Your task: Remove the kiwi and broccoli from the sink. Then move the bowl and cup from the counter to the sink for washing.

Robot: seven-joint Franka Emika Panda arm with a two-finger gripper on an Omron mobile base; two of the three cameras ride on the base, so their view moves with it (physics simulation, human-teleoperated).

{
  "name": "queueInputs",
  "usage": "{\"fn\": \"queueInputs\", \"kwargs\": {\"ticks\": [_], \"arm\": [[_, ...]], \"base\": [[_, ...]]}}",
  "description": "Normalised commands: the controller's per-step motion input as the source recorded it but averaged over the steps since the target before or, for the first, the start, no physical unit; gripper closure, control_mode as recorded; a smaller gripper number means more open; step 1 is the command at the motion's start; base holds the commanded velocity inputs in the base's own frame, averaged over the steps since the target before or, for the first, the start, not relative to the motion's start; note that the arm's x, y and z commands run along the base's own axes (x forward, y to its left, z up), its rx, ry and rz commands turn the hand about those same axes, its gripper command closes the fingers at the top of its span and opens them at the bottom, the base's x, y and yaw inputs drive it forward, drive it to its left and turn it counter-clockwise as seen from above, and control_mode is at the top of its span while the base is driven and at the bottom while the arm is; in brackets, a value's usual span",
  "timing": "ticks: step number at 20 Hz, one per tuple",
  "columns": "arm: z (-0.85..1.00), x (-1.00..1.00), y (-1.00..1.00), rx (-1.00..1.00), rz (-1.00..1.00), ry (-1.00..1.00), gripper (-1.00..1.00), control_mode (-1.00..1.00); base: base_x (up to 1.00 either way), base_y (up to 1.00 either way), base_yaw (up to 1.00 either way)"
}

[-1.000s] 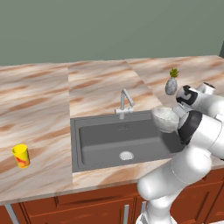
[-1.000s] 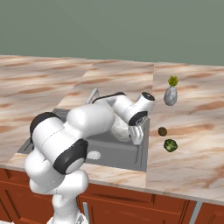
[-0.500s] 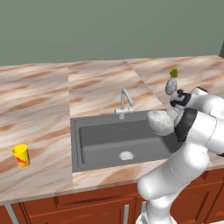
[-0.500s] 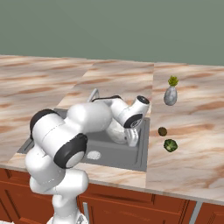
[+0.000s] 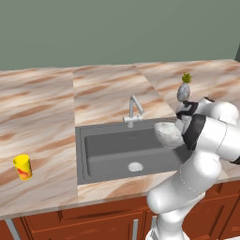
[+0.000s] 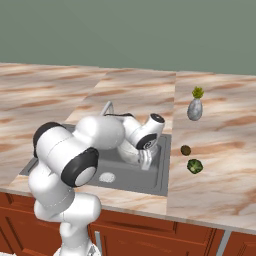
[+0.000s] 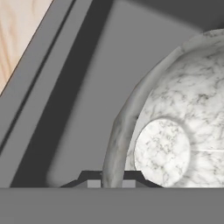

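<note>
Yellow cup (image 5: pixel 22 167) upright on marble counter (image 5: pixel 42 117), far left of sink (image 5: pixel 112 154). Silver tap (image 5: pixel 133 111) behind basin. Gripper (image 7: pixel 112 177) over right part of sink, jaws closed on rim of marbled bowl (image 5: pixel 168 134); bowl tilted, above sink floor. Right of sink: kiwi (image 6: pixel 185 150) and broccoli (image 6: pixel 194 166) on counter, near each other; grey vase (image 6: pixel 195 109) with green tuft behind them.
</note>
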Motion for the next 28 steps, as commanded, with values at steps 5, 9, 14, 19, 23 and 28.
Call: {"fn": "queueInputs", "kwargs": {"ticks": [5,9,14,19,23,28], "arm": [[-0.14,0.04,0.16,0.0,-0.08,0.08,1.0,-1.0],[-0.16,0.03,0.17,0.0,-0.08,0.08,1.0,-1.0],[-0.17,0.03,0.17,-0.01,-0.09,0.06,1.0,-1.0],[-0.17,0.09,0.1,-0.01,-0.1,0.02,1.0,-1.0],[-0.21,0.07,0.03,-0.06,-0.09,0.0,1.0,-1.0],[-0.23,0.05,0.0,-0.09,-0.11,0.0,1.0,-1.0]], "base": [[0.0,0.0,0.0],[0.0,0.0,0.0],[0.0,0.0,0.0],[0.0,0.0,0.0],[0.0,0.0,0.0],[0.0,0.0,0.0]]}}
